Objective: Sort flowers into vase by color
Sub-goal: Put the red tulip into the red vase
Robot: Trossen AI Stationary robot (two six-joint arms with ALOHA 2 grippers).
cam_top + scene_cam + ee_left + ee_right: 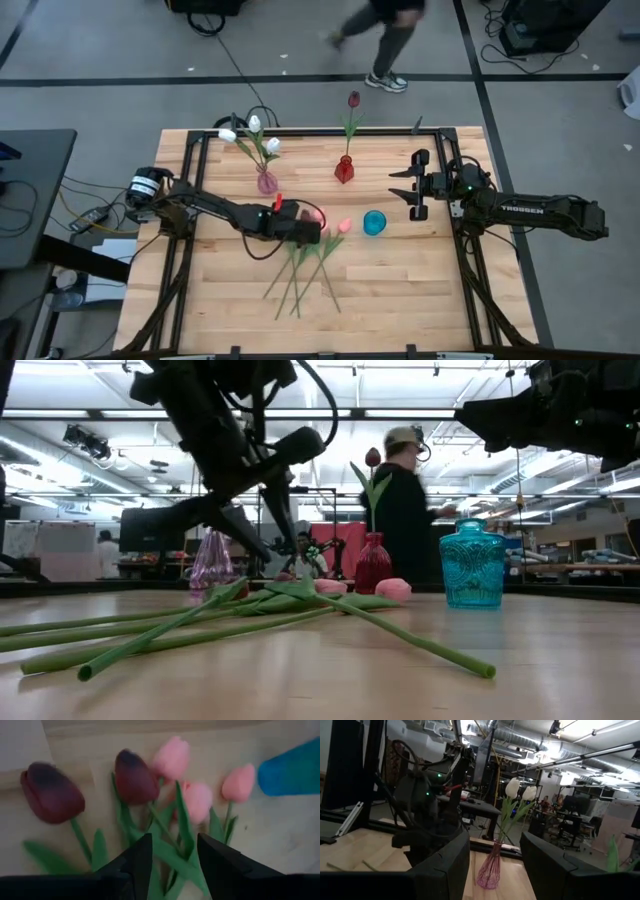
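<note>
High view: left gripper (318,232) mid-frame over loose flowers (305,262), jaws parted, gripping nothing; right gripper (411,186) right of centre, jaws open, empty; "TROSSEN" legible on right arm (530,210). Left wrist view: fingers (141,857) straddling green stems beneath pink and dark red heads.

The pale wooden tabletop (400,300) is the landmark. Beyond its far edge a person (385,35) in dark clothes crosses the grey floor (120,60). Off its left side stands a dark grey table (30,195), cables (90,215) trailing between them.
</note>
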